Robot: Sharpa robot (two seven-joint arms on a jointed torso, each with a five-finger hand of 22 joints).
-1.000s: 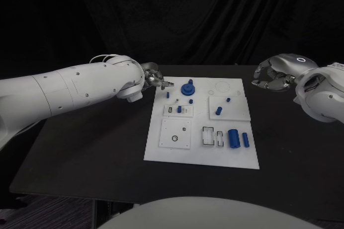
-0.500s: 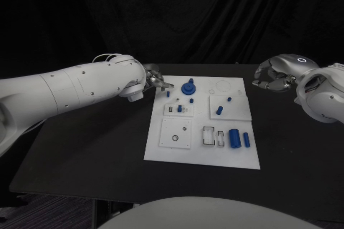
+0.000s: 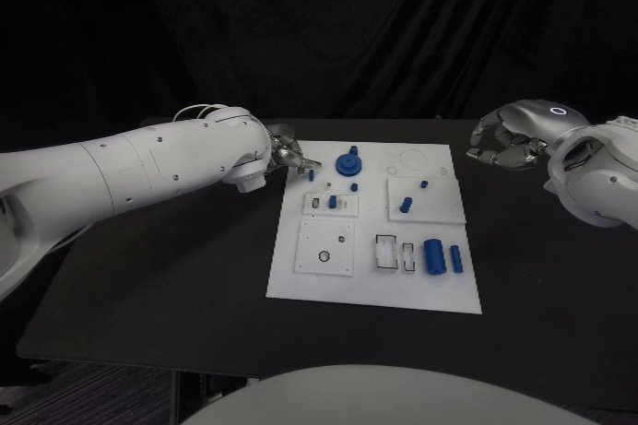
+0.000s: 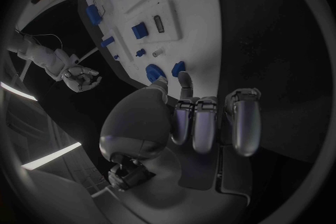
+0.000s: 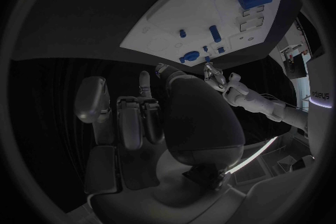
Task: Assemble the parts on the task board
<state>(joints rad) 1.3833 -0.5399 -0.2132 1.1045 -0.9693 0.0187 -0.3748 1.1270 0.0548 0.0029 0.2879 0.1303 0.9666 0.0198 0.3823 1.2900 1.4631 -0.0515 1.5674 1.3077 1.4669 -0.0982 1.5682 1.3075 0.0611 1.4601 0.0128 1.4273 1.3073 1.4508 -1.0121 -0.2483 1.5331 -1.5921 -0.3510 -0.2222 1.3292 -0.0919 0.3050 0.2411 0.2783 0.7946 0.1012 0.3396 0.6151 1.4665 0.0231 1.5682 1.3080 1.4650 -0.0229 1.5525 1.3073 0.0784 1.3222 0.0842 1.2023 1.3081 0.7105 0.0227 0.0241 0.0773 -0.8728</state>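
Task board [image 3: 379, 287] — long axis running away from the robot, flat on table [image 3: 159, 287].

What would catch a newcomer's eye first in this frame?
The white task board in the middle of the black table, dotted with small blue parts. Next, the left hand at the board's far left corner, holding nothing, and the right hand hovering off its far right corner, fingers curled.
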